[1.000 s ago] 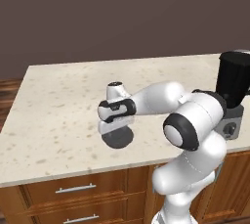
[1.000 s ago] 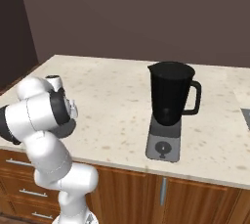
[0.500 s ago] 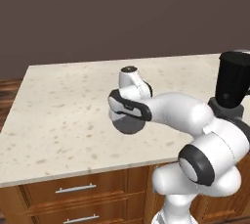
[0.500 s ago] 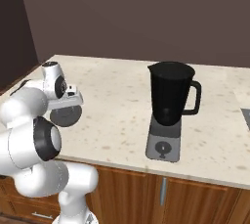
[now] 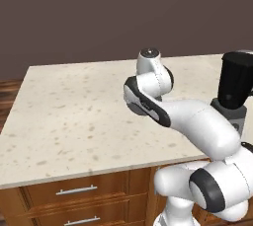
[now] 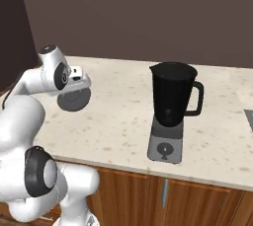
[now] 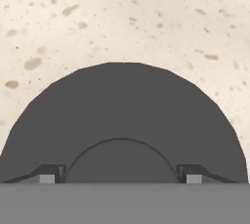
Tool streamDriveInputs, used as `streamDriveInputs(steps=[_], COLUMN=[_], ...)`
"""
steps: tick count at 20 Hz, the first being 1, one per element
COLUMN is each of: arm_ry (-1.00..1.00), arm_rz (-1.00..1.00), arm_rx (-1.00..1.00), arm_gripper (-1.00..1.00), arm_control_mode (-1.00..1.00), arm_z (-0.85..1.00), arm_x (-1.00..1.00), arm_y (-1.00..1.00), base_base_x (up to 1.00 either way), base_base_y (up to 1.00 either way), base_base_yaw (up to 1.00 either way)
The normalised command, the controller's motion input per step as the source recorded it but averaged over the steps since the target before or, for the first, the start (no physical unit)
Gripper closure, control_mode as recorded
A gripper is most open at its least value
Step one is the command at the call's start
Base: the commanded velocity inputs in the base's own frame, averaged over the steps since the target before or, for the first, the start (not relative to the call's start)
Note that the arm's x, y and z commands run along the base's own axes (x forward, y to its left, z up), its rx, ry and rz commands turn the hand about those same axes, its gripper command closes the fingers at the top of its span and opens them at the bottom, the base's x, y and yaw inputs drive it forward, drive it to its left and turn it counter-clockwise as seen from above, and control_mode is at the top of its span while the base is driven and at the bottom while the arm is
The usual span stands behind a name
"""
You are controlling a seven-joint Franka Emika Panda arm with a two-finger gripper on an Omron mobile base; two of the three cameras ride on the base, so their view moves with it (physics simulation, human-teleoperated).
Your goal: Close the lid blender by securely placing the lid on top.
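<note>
The lid (image 7: pixel 122 105) is a flat dark grey disc with a raised round middle. In the hand view it lies right under my gripper (image 7: pixel 120 174), whose fingertips (image 7: pixel 47 175) press the raised middle from both sides. From the right base view the lid (image 6: pixel 73 100) hangs under my gripper (image 6: pixel 74 88), just above the counter's left part. The blender (image 6: pixel 173 96), a tall black jar with an open mouth and a side handle, stands on its grey base well to the right. It also shows at the right edge of the left base view as the blender (image 5: pixel 236 79).
The speckled beige counter (image 6: pixel 113 126) stretches between the lid and the blender with nothing on it. Wooden drawers (image 5: pixel 74 190) run below its front edge. A dark wall closes the back.
My gripper has swung up and toward the blender's side of the counter, and the lid has moved along with it. The blender has stayed put.
</note>
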Motion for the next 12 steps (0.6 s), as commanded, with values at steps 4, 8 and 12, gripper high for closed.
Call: streamDriveInputs(steps=[4, 8, 12], arm_ry=[-0.27, -0.3, -0.33], arm_rz=[0.0, 0.0, 0.0], arm_rx=[0.0, 0.0, 0.0], arm_gripper=[1.0, 1.0, 1.0], arm_control_mode=[-1.0, -1.0, -1.0], arm_z=[1.0, 1.0, 0.98], arm_x=[-0.2, -0.33, -0.31], arm_y=[-0.55, -0.5, -0.49], base_base_x=[0.0, 0.0, 0.0], base_base_y=[0.0, 0.0, 0.0], base_base_yaw=[0.0, 0.0, 0.0])
